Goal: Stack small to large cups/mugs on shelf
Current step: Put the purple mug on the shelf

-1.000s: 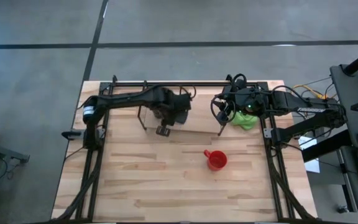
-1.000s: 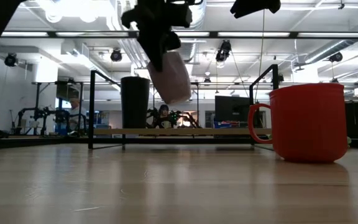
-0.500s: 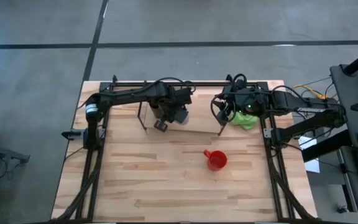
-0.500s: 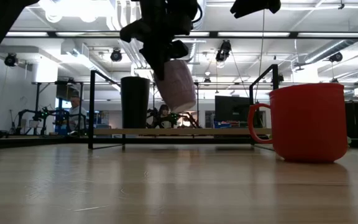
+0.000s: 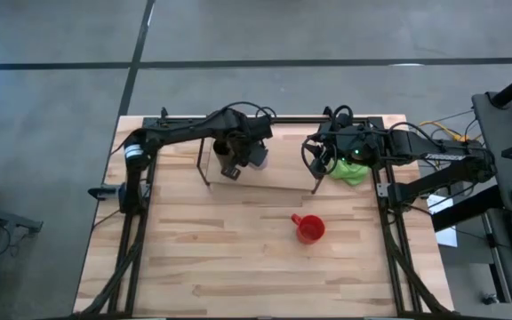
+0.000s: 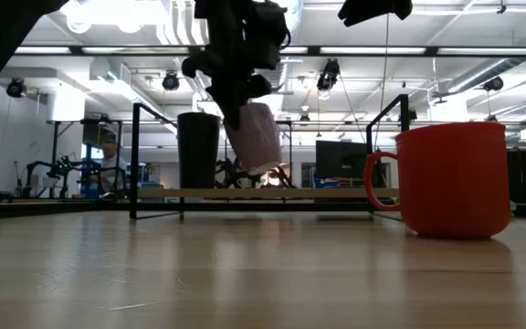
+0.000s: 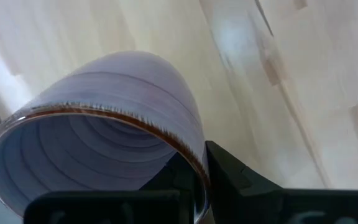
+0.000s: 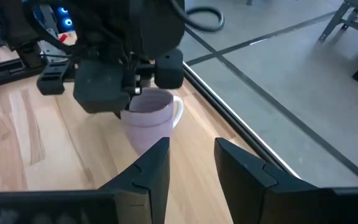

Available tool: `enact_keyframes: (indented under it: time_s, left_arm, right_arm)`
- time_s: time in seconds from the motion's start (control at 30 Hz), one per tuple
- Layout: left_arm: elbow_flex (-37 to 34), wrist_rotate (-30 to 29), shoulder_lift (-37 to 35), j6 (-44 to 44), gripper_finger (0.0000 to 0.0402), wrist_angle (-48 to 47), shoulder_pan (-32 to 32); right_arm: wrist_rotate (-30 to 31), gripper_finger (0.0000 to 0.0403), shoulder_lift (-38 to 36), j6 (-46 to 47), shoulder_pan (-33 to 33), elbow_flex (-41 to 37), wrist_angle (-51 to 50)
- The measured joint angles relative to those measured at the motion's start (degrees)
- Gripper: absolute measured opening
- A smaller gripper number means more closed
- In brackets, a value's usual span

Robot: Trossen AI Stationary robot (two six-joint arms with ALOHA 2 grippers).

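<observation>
My left gripper [image 5: 238,158] is shut on the pale purple cup [image 6: 256,137], which it holds above the shelf. The cup also shows in the right wrist view [image 8: 148,121]. The shelf is a light wooden board [image 6: 263,193] in thin black rods [image 6: 135,160] at the far side of the table. The black tumbler [image 6: 198,151] stands upright on the board, just left of the held cup in the low view. The red mug [image 5: 310,228] stands on its base on the table, nearer than the shelf. My right gripper [image 8: 191,165] is open and empty by the shelf's right end. My left gripper holds the purple cup by its rim [image 7: 188,155], one finger [image 7: 229,177] outside the wall and the other inside. The fingers come from above, pointing down. The cup hangs below them, mouth up and tilted, its base [image 6: 261,169] clear of the board.
A bright green cloth [image 5: 352,171] lies under my right arm at the far right. The black table frame [image 5: 389,240] runs along both sides. The wooden table top [image 5: 238,258] lies open in front of the shelf.
My left gripper has carried the purple cup toward the table's far edge and down toward the shelf board. It now hangs lower beside the black tumbler, still clear of the board.
</observation>
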Motion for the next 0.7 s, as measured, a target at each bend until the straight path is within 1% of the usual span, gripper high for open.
enact_keyframes:
  time_s: [0.13,0.3,0.7]
  left_arm:
    - [0.03,-0.26,2.51,0.0,0.0006,0.27,0.0]
    - [0.07,-5.16,3.97,0.0,0.0006,-0.35,-0.23]
    - [1.42,-6.6,3.91,0.42,0.0006,-1.01,-0.2]
  right_arm:
    - [0.0,0.0121,0.0,-0.02,-0.01,0.0,0.28]
    - [0.0,0.0121,0.0,-0.02,0.0,0.0,1.5]
    - [0.38,0.0121,0.0,-0.05,-0.02,0.0,1.48]
